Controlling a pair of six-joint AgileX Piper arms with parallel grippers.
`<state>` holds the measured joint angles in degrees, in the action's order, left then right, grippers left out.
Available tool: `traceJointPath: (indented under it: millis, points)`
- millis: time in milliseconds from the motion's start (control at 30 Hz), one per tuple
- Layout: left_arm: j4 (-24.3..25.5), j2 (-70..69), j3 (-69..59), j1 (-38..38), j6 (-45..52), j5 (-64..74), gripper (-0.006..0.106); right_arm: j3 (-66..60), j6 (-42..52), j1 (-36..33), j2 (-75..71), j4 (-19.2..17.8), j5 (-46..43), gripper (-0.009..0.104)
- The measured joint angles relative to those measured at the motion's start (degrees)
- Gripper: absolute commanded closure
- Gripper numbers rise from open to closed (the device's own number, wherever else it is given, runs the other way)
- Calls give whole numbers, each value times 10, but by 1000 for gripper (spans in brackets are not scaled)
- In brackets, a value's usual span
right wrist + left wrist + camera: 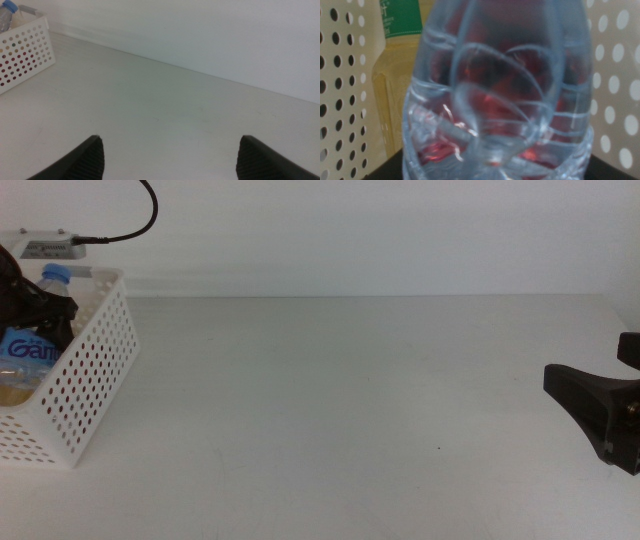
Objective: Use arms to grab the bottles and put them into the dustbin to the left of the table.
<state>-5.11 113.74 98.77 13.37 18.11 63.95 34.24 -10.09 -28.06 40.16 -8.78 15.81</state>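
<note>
The left gripper (30, 305) reaches into the white dustbin (95, 380) at the table's (350, 410) left edge, its fingers closed around the small clear water bottle (30, 340). The bottle's blue cap (57, 274) pokes up above the dustbin's rim. In the left wrist view the water bottle (500, 90) fills almost the whole picture, pressed close to the camera, with something red showing through its clear plastic. The yellow tea bottle (400, 75) with its green-white label lies just behind it against the dustbin's perforated wall (342, 85). The right gripper (600, 415) waits at the table's right edge, well apart from the dustbin, its fingers (85, 160) spread wide over bare tabletop and holding nothing.
</note>
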Motion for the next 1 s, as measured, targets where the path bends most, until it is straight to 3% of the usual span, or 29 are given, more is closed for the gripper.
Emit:
traceJointPath:
  millis: [333,833,1000]
  points:
    - [-4,1,1,0,39,23,13,0,0,0,0,0,0,23]
    - [-30,-19,7,-3,-5,51,10,0,0,0,0,0,0,23]
    - [-50,-87,-35,-29,-3,-10,13,0,0,0,0,0,0,23]
